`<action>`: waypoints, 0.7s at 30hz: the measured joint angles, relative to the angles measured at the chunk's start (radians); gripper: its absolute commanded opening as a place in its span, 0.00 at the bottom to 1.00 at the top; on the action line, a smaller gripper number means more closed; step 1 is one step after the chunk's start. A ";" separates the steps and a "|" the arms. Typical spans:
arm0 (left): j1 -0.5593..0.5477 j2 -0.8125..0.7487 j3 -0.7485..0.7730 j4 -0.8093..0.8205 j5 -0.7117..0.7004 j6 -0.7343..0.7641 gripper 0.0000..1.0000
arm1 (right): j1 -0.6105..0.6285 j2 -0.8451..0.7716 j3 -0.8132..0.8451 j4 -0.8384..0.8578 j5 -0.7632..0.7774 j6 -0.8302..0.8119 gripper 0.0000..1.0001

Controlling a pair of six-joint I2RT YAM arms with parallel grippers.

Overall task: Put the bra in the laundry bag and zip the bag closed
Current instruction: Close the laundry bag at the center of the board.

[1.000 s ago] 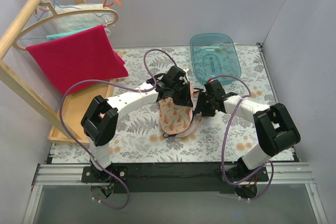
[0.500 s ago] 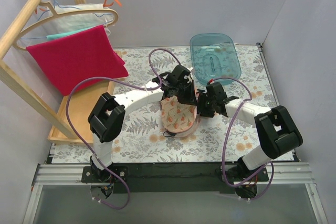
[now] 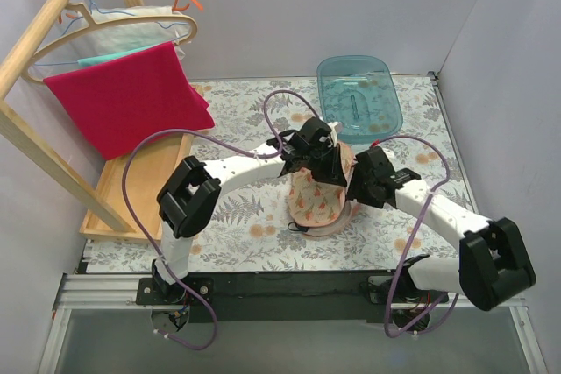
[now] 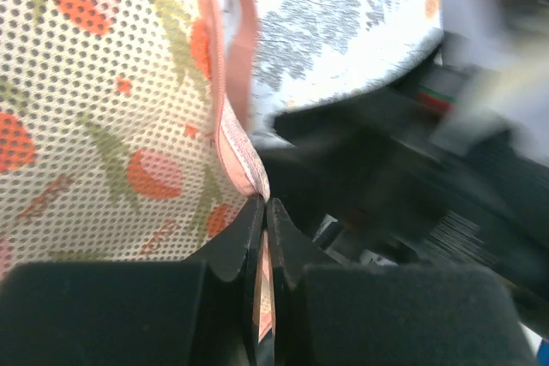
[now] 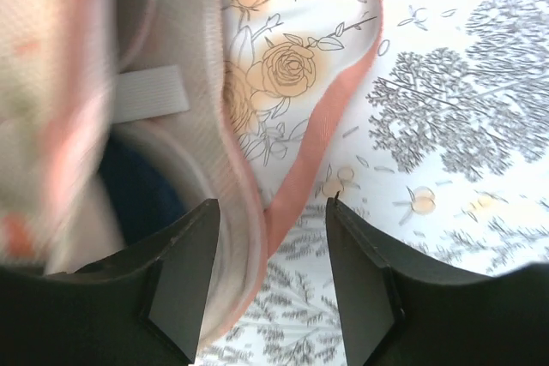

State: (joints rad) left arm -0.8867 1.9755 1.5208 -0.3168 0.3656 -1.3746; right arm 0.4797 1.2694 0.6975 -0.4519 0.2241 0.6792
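Observation:
The laundry bag (image 3: 317, 201), a peach mesh pouch with orange-red flowers, lies at mid-table with its upper flap lifted. My left gripper (image 3: 321, 160) is shut on the bag's pink zipper edge (image 4: 233, 139), pinched between the black fingertips (image 4: 249, 229). My right gripper (image 3: 363, 185) stands open at the bag's right side. In the right wrist view the bag's padded rim (image 5: 244, 212) and its pink loop (image 5: 330, 122) lie between the spread fingers (image 5: 184, 263). Dark navy fabric of the bra (image 5: 137, 195) shows inside the open bag.
A translucent teal tub (image 3: 358, 94) stands at the back, just behind the grippers. At the left, a wooden rack (image 3: 44, 159) carries a red towel (image 3: 127, 98) and hangers. A wooden tray (image 3: 127, 190) lies below it. The floral tablecloth (image 3: 237, 234) covers the table.
Both arms and the bag have shifted to the right. The left gripper kept its hold on the bag's edge, and the right gripper's jaws have spread a little wider.

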 measured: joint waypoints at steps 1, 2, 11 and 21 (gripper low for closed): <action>0.001 0.012 0.000 0.003 -0.011 0.002 0.00 | 0.003 -0.036 0.004 -0.019 0.015 0.001 0.63; 0.003 0.029 0.000 0.004 -0.020 0.002 0.00 | 0.006 -0.070 0.014 -0.039 0.030 0.003 0.63; 0.005 0.164 0.003 -0.019 -0.044 -0.002 0.00 | 0.002 -0.243 0.059 -0.160 0.151 0.038 0.70; -0.020 0.164 0.079 -0.016 -0.042 -0.002 0.03 | -0.012 -0.294 0.005 -0.201 0.147 0.067 0.70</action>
State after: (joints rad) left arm -0.9070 2.1399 1.6001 -0.3325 0.3237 -1.3769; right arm 0.4679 0.9752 0.7021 -0.6529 0.3714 0.7460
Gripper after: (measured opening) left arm 0.016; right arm 0.697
